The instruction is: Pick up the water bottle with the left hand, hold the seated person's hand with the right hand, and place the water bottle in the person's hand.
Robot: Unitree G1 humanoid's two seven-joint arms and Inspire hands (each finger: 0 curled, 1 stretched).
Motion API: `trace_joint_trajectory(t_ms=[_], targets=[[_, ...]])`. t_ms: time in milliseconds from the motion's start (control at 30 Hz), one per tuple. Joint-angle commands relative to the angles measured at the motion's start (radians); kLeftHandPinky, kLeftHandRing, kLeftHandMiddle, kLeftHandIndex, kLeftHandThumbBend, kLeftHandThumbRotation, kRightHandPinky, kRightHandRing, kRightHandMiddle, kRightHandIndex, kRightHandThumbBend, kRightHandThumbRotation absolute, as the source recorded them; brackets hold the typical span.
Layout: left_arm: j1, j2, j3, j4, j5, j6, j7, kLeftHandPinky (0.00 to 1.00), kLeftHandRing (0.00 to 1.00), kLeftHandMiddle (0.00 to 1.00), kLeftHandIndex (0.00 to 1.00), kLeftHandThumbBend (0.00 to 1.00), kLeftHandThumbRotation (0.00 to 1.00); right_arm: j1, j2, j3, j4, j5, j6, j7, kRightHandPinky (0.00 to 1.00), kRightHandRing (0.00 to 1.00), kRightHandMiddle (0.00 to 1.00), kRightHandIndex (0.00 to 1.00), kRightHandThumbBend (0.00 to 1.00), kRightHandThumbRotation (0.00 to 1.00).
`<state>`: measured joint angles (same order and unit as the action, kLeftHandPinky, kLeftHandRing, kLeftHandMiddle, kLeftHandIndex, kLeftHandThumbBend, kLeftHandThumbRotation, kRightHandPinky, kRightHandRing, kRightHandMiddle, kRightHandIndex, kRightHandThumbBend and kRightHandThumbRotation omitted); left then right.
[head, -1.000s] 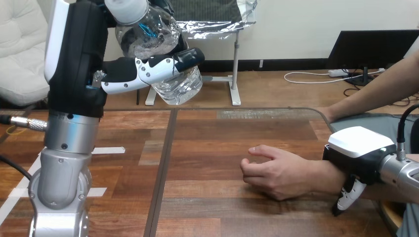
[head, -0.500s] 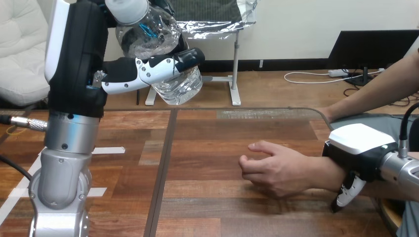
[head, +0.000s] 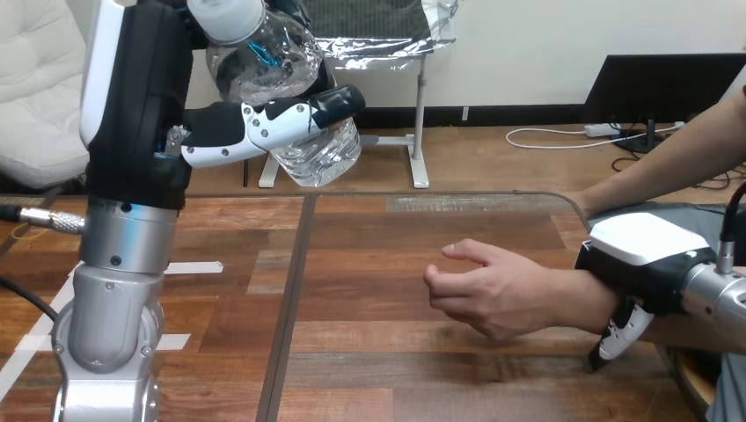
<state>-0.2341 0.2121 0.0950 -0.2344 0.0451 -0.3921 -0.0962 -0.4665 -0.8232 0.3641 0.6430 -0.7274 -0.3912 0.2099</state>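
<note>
A clear plastic water bottle (head: 295, 105) with a white cap is held high over the table's far left, tilted, with my left hand (head: 141, 105) shut on it; the thumb (head: 299, 114) crosses its front. At the right, the person's hand (head: 497, 294) reaches in over the wooden table (head: 369, 237), loosely curled, index finger pointing left. My right hand (head: 647, 255) sits over the person's wrist, white shell on top, fingers (head: 620, 338) curled down round it.
White tape strips (head: 193, 267) lie on the table's left part. A dark seam (head: 295, 290) runs down the tabletop. My left forearm (head: 114, 290) stands upright at the near left. The table's far edge (head: 440, 194) lies behind the person's hand.
The person's hand has lifted a little off the table, and my right hand on the wrist has risen with it. The left hand and bottle have stayed put.
</note>
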Motion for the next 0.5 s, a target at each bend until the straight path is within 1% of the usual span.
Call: trace_joint_trajectory(t_ms=[0, 133, 333, 467], targets=[[-0.037, -0.007, 0.008, -0.004, -0.010, -0.021, 0.014, 0.23, 0.29, 0.35, 0.37, 0.59, 0.00, -0.008, 0.038, -0.017, 0.024, 0.047, 0.014, 0.017, 0.16, 0.22, 0.31, 0.35, 0.85, 0.15], [-0.037, -0.009, 0.008, -0.005, -0.010, -0.018, 0.016, 0.23, 0.29, 0.35, 0.37, 0.59, 0.00, -0.008, 0.036, -0.020, 0.018, 0.056, 0.018, 0.028, 0.19, 0.25, 0.34, 0.37, 0.86, 0.16], [-0.038, -0.008, 0.009, -0.002, -0.010, -0.022, 0.014, 0.22, 0.29, 0.35, 0.37, 0.59, 0.00, -0.006, 0.037, -0.031, 0.021, 0.082, 0.005, 0.031, 0.24, 0.29, 0.36, 0.38, 0.88, 0.16], [-0.038, -0.008, 0.009, -0.004, -0.009, -0.019, 0.015, 0.22, 0.29, 0.35, 0.37, 0.59, 0.00, -0.007, 0.035, -0.031, 0.015, 0.095, 0.015, 0.047, 0.26, 0.30, 0.37, 0.39, 0.89, 0.17]])
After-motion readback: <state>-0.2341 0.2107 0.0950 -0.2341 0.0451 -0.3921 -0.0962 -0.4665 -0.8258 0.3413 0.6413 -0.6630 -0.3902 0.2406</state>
